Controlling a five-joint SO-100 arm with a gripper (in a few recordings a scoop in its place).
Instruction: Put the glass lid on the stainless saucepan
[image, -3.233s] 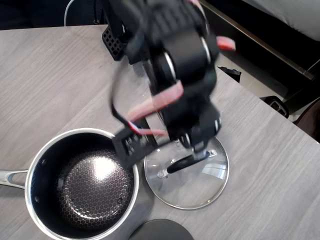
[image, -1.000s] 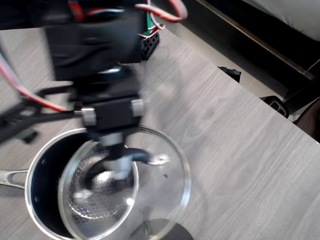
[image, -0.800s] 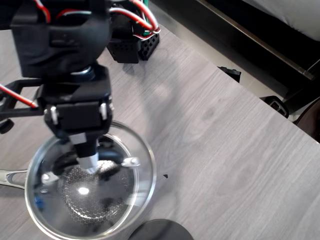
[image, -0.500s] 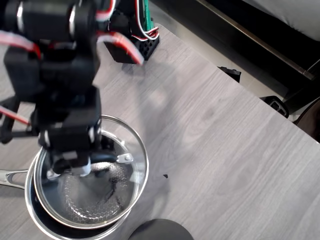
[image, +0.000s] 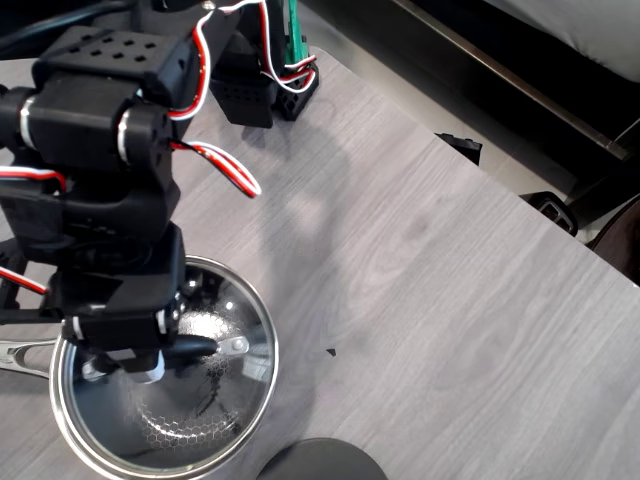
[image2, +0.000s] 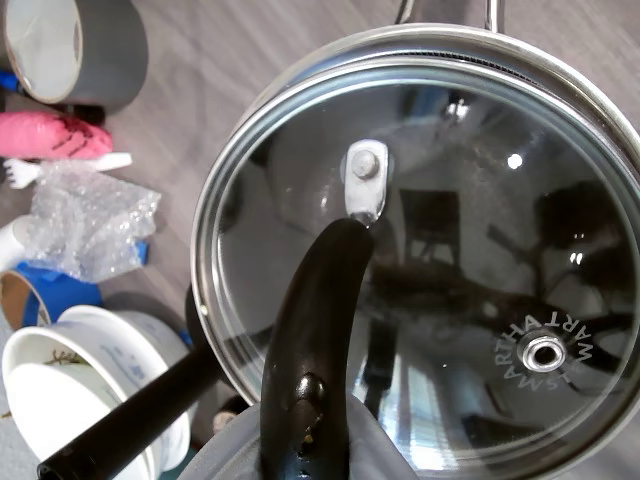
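In the overhead view, the stainless saucepan (image: 70, 440) is seen at the lower left of the desk (image: 420, 300), its long handle reaching toward the left edge. The glass lid (image: 200, 400) is placed over it — rim inside rim in the wrist view, seemingly seated or very nearly so. The lid's black bar handle (image2: 310, 340) is gripped by the jaws of the gripper (image: 150, 362). Release and withdrawal are judged to remain — little else.
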